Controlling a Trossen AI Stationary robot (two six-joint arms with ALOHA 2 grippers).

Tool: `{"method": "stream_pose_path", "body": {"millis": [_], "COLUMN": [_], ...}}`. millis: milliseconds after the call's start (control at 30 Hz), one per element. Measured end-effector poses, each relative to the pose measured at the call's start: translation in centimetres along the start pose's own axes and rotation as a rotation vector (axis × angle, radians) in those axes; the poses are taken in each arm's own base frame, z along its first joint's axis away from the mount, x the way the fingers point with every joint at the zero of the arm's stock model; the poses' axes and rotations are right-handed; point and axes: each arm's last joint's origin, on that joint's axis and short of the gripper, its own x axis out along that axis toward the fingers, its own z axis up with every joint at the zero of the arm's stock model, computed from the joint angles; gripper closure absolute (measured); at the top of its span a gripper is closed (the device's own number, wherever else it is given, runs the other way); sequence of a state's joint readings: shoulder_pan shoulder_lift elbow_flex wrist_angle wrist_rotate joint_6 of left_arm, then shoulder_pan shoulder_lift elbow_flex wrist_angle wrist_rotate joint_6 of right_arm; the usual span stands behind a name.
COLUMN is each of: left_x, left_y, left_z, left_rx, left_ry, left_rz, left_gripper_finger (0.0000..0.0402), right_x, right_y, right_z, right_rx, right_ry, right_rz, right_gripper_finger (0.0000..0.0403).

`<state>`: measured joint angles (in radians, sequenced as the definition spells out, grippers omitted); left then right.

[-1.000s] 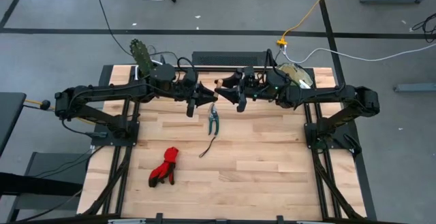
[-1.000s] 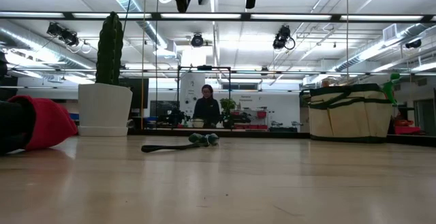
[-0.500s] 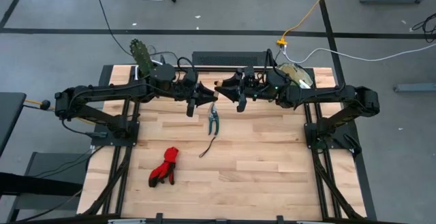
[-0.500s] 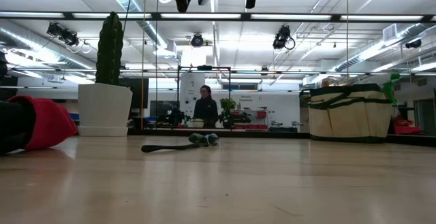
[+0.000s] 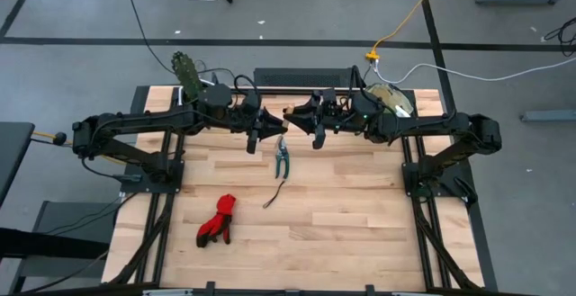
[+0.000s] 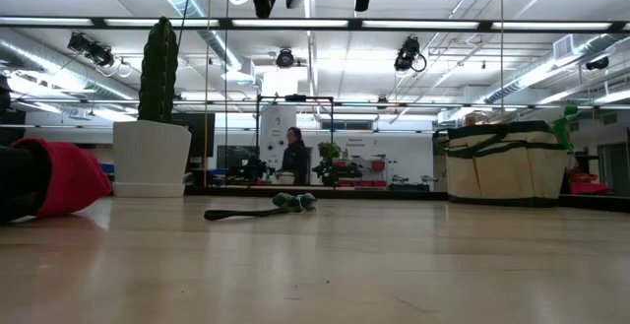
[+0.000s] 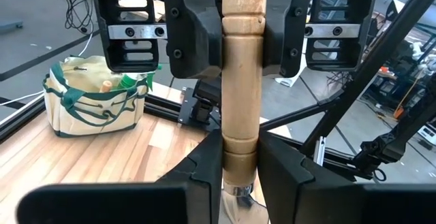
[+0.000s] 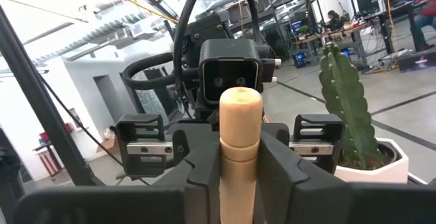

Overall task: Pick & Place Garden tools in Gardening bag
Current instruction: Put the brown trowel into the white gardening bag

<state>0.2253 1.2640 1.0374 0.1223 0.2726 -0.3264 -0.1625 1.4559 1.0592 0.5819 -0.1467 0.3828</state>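
The wooden-handled trowel point(image 7: 240, 108) stands upright in mid-air above the far middle of the table; from above its handle shows between my grippers. My left gripper point(image 7: 238, 176) is shut on it from the table's left and my right gripper point(image 8: 240, 176) from the right. The beige gardening bag point(image 5: 389, 98) stands at the far right with the green sprayer point(image 7: 129, 81) in it. Pruning shears point(image 5: 282, 158), a thin dark cord point(image 5: 273, 195) and red gloves point(image 5: 217, 220) lie flat on the table. My left gripper pinches the handle's lower part point(image 7: 238, 157), just above the metal ferrule, between its two fingers. They come in level from the table's left and lie across the handle. The trowel is upright and clear of the table. My right gripper pinches the handle's upper part point(image 8: 238, 152), a little below the rounded free end point(image 8: 240, 100), between its two fingers. They reach in about level from the table's right, across the handle and above my left gripper's hold.
A white pot with a tall green cactus point(image 5: 186, 73) stands at the table's far left corner. The near half of the table holds only the gloves. A person point(image 6: 293, 157) stands in the room far behind the table.
My right gripper has shut its fingers on the upper part of the trowel's handle. Both arms have stayed in place and the trowel has stayed upright between them.
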Motion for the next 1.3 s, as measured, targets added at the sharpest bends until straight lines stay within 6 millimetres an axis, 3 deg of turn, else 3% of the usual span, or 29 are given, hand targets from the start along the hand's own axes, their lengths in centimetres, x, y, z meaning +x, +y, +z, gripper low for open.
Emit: {"method": "stream_pose_path", "body": {"millis": [700, 1300], "left_x": [0.0, -0.08], "left_y": [0.13, 0.3], "left_z": [0.07, 0.13], "left_rx": [-0.002, -0.037], "left_ry": [-0.019, -0.036], "left_rz": [0.048, 0.102], "left_gripper_finger": [0.0276, 0.0132], "right_x": [0.02, 0.01], "right_y": [-0.11, -0.19], "right_z": [-0.28, -0.46], "right_rx": [0.005, 0.007], "right_ry": [0.027, 0.044], "right_rz": [-0.01, -0.017], "right_gripper_finger": [0.0326, 0.0326]}}
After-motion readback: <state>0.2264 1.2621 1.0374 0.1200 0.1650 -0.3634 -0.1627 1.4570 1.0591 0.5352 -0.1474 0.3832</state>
